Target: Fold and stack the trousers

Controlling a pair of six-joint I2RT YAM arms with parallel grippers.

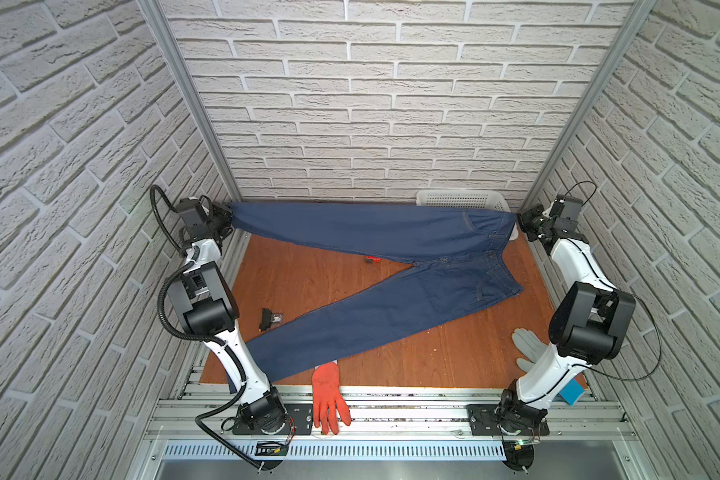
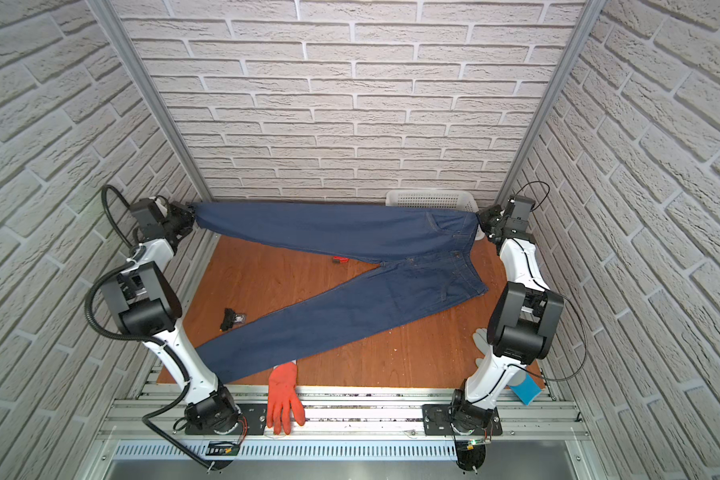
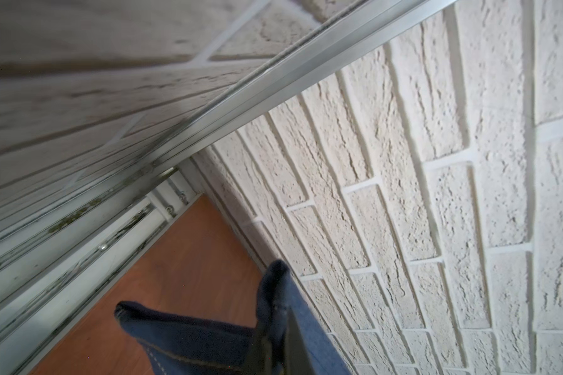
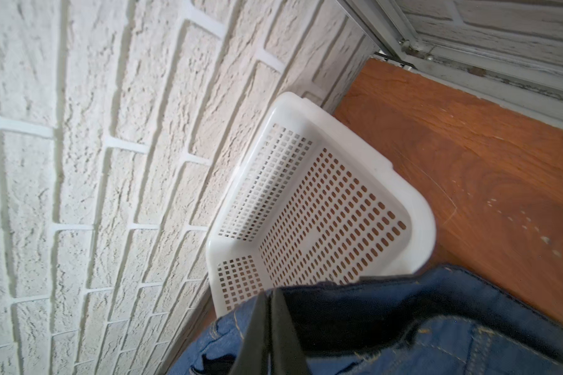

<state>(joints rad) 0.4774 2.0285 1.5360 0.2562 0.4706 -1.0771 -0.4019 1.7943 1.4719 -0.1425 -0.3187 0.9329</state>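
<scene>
**Jeans stretched between both grippers along the far edge**

The wooden table (image 1: 308,282) (image 2: 275,282) fills the floor of the brick-walled cell. The trousers (image 1: 371,316) (image 2: 329,316) cover much of it, opened into a wide V. One leg runs along the far edge, pulled straight from the far-left corner to the far-right corner. The other leg lies flat on the wood, slanting from the waist on the right down to the near left, where its hem ends beside the left arm's base.

The left gripper (image 1: 228,216) (image 2: 192,216) is clamped on the hem of the far leg; its wrist view shows dark denim (image 3: 192,341) pinched between the fingers above the wood. The right gripper (image 1: 521,220) (image 2: 482,219) is clamped on the waistband at the far right, with denim (image 4: 436,341) bunched around its fingers.

A white perforated basket (image 1: 462,198) (image 2: 429,198) (image 4: 306,107) stands against the far wall, partly hidden behind the waist. An orange-red glove (image 1: 327,395) (image 2: 283,399) lies at the near edge, its cuff meeting the near leg's lower edge. A grey glove (image 1: 526,345) (image 2: 481,338) lies near right, partly behind the right arm, with a blue block (image 1: 572,392) (image 2: 525,388) just nearer. A small black item (image 1: 269,319) (image 2: 231,319) sits just beyond the near leg, and a tiny red piece (image 1: 372,259) (image 2: 340,260) lies between the legs, near the crotch
</scene>
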